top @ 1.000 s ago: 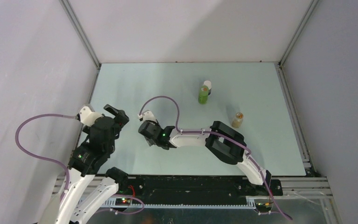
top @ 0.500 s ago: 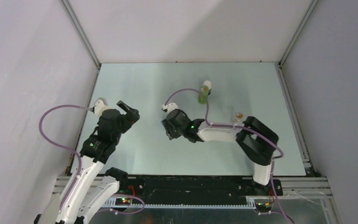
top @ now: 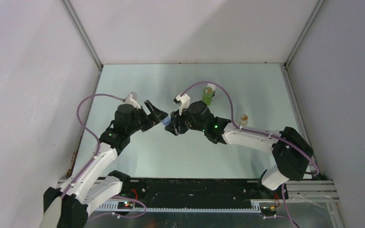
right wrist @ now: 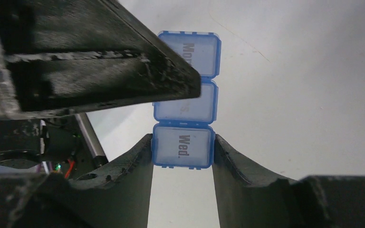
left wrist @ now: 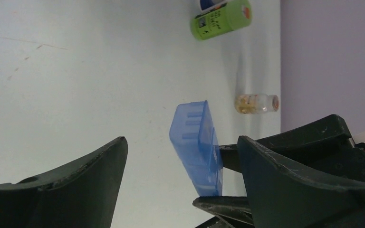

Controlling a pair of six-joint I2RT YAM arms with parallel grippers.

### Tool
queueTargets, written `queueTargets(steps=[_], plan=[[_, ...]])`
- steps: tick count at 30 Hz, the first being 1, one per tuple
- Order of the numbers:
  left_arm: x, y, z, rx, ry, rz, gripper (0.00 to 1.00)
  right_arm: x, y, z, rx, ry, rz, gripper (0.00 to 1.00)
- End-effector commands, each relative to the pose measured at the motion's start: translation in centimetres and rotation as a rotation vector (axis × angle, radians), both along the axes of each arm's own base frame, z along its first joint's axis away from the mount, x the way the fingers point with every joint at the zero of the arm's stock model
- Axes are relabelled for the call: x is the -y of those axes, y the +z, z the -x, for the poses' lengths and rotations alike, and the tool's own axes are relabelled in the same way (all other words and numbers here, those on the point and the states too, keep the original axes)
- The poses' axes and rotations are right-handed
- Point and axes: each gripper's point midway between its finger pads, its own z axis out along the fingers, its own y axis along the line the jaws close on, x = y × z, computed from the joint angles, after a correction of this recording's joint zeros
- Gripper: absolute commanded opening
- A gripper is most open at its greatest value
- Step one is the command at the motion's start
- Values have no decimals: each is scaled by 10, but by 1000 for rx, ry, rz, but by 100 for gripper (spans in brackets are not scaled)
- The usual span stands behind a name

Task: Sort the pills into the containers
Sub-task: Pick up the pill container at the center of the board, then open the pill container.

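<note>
Right fingers [right wrist: 126, 183], newly centred, around pillbox [right wrist: 184, 152]

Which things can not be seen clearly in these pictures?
Right wrist view: middle lid label of the pill organizer, covered by the left fingers.
Left wrist view: the white-and-blue container behind the green bottle, cut by the top edge.
Top view: pills inside the small bottle, too small.

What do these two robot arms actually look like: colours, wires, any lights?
The left arm and right arm match: white shells between chunky black joints. A thin purple cable loops loosely outside each one. Small green lights glow on the joints. The left end effector and right end effector each carry two black, wedge-shaped fingers with scuffed surfaces.
</note>
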Motion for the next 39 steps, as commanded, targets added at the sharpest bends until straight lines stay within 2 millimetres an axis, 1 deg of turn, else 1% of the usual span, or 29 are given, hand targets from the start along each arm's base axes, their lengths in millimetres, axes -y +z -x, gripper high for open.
queueTargets(steps=[1,3,6,8,14,17,20,23,25,27,28,30,31,33,34,35,38,39], plan=[[22,23,-4,92,-97,75,88,-8,45,4,45,56,-144,47],[24,23,-4,85,-92,102,84,-10,47,4,34,58,-163,47],[20,11,-4,48,-54,105,77,-12,54,0,4,50,-199,47],[20,7,-4,40,-36,125,72,-15,55,-3,-20,47,-208,47],[12,10,-5,52,23,141,62,-20,51,-10,-66,32,-202,46],[9,9,-4,41,49,142,61,-20,51,-12,-59,30,-196,46],[7,11,-4,31,66,153,69,-20,45,-14,-54,25,-177,47],[6,11,-2,15,83,171,71,-21,39,-14,-53,19,-162,47],[6,13,-2,17,87,187,69,-22,37,-14,-53,21,-156,46],[6,14,-1,18,89,197,63,-23,36,-13,-53,24,-153,47],[7,14,-1,19,89,200,58,-24,36,-13,-53,26,-154,47],[7,12,-1,12,90,202,50,-25,36,-12,-54,30,-155,46],[7,10,0,7,88,204,48,-26,37,-12,-56,32,-158,46],[9,9,0,0,83,209,38,-26,37,-11,-60,36,-162,46],[9,9,0,1,80,211,36,-27,38,-10,-63,41,-165,47],[11,8,0,-4,74,211,31,-27,39,-9,-65,43,-170,47],[13,6,-1,-6,60,207,23,-29,41,-7,-74,58,-180,46],[14,6,-1,-10,53,206,17,-29,39,-7,-80,59,-176,46]])
